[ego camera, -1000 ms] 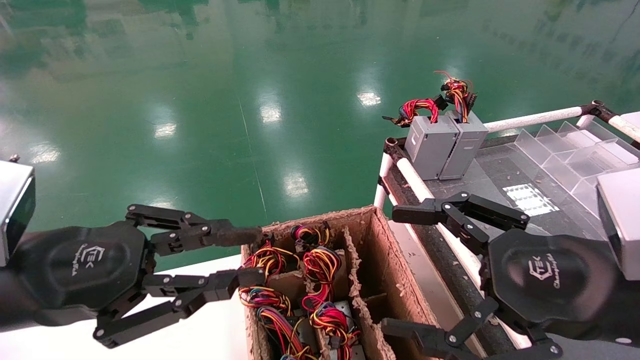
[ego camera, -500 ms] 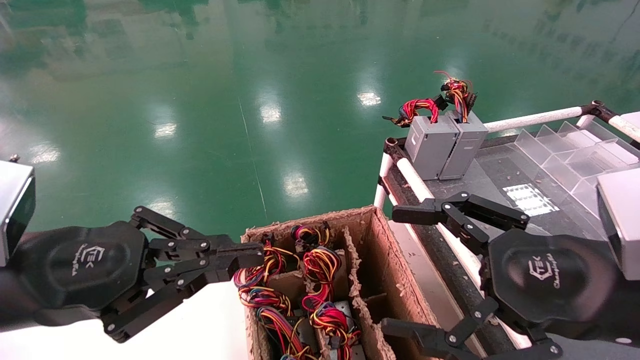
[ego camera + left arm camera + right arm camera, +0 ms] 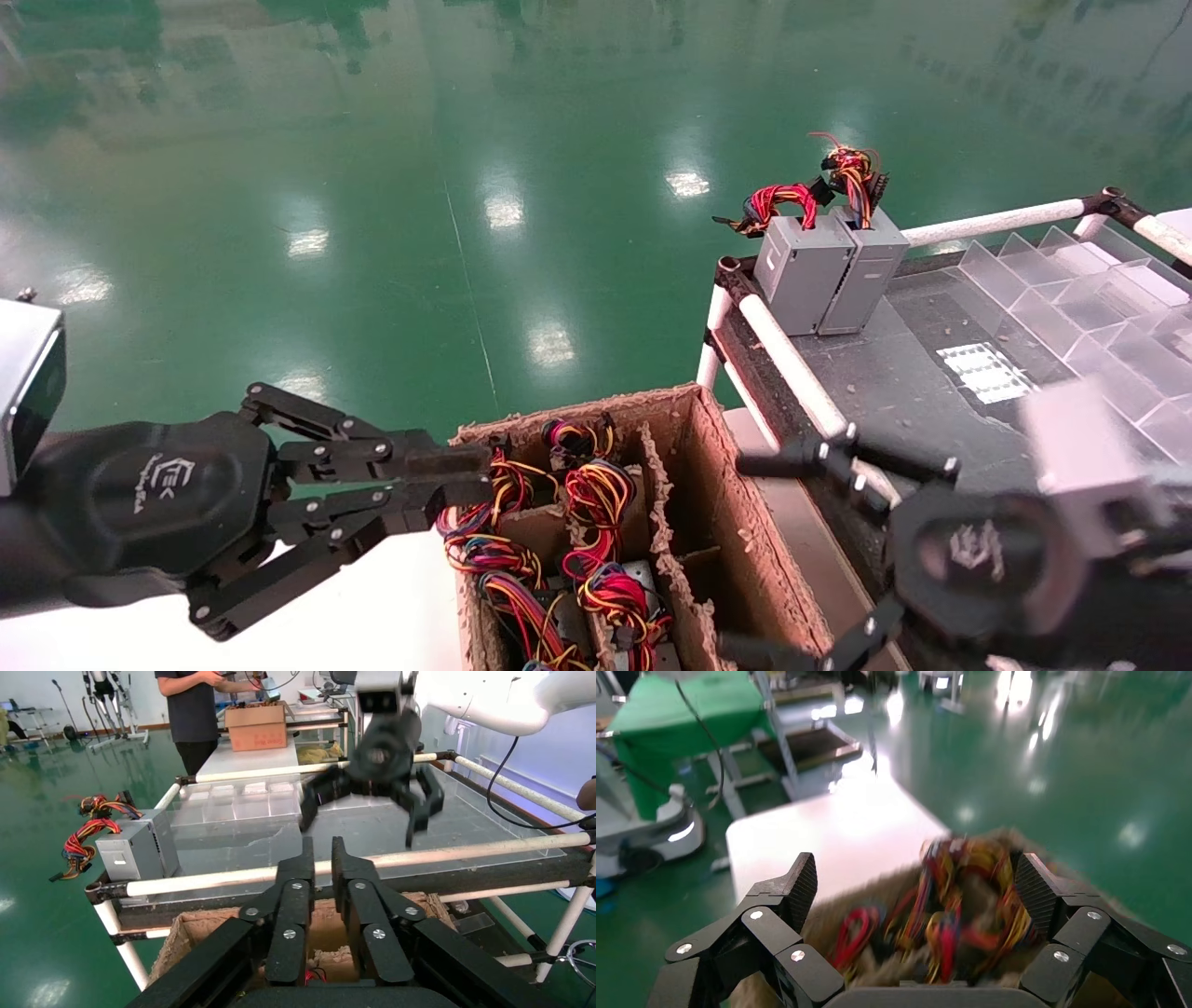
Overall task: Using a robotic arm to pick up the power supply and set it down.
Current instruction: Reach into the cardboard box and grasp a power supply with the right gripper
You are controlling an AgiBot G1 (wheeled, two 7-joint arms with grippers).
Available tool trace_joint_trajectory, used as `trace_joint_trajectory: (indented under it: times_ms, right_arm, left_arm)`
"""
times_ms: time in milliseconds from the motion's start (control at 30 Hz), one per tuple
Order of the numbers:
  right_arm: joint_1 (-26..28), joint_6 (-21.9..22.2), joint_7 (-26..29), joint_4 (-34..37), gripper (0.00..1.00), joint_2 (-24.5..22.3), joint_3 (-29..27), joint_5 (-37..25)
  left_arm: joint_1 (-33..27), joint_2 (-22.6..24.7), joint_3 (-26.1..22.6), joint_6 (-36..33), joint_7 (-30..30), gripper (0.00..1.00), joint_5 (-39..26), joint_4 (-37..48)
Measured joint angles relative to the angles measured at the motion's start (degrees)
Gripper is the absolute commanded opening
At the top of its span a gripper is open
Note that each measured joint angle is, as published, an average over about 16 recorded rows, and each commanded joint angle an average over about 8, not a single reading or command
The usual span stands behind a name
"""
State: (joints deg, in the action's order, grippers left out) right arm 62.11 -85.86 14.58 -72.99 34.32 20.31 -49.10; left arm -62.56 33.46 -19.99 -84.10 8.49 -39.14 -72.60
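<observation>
Several power supplies sit in the cardboard box [image 3: 670, 403], showing mostly as looped red, yellow and orange wire bundles [image 3: 596, 494]. My right gripper [image 3: 736, 555] is open and blurred with motion, hanging beside the box's right wall. In the right wrist view its spread fingers [image 3: 914, 881] frame the blurred bundles [image 3: 947, 910] without touching them. My left gripper [image 3: 477, 472], with a brownish worn pad, is shut at the box's left rim with nothing between its fingers [image 3: 323, 850]. The right gripper [image 3: 372, 794] also shows open in the left wrist view.
Two joined grey boxes [image 3: 829, 270] with wire tails stand on the dark table's far corner, behind a white pipe rail [image 3: 792, 368]. Clear plastic dividers [image 3: 1071, 289] lie further right. A white tabletop [image 3: 391, 606] lies left of the box. A person [image 3: 193, 713] stands beyond the table.
My left gripper has closed its fingers at the box's left rim. My right arm, still until half a second ago, has dropped lower in the head view and is blurred with motion.
</observation>
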Motion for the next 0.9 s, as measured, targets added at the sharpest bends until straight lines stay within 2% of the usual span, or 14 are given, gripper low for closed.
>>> trace_joint_trajectory:
  times_ms: [400, 467, 667, 733, 900]
  right_arm:
    - [4.8, -3.3, 3.3, 1.4, 0.98, 4.0, 9.0, -12.7]
    - [5.5, -3.6, 3.1, 1.7, 0.79, 4.8, 10.4, -14.3]
    - [6.9, -3.4, 1.9, 1.8, 0.05, 6.6, 13.6, -18.1]
    - [7.1, -3.1, 1.4, 1.5, 0.0, 7.0, 14.4, -19.0]
    - [7.2, -2.2, 0.2, 0.0, 0.0, 7.4, 15.5, -20.6]
  left_arm:
    - [0.0, 0.0, 0.0, 0.0, 0.0, 1.0, 0.0, 0.0]
    - [0.0, 0.0, 0.0, 0.0, 0.0, 1.0, 0.0, 0.0]
    - [0.0, 0.0, 0.0, 0.0, 0.0, 1.0, 0.0, 0.0]
    - [0.0, 0.0, 0.0, 0.0, 0.0, 1.0, 0.0, 0.0]
    - [0.0, 0.0, 0.0, 0.0, 0.0, 1.0, 0.0, 0.0]
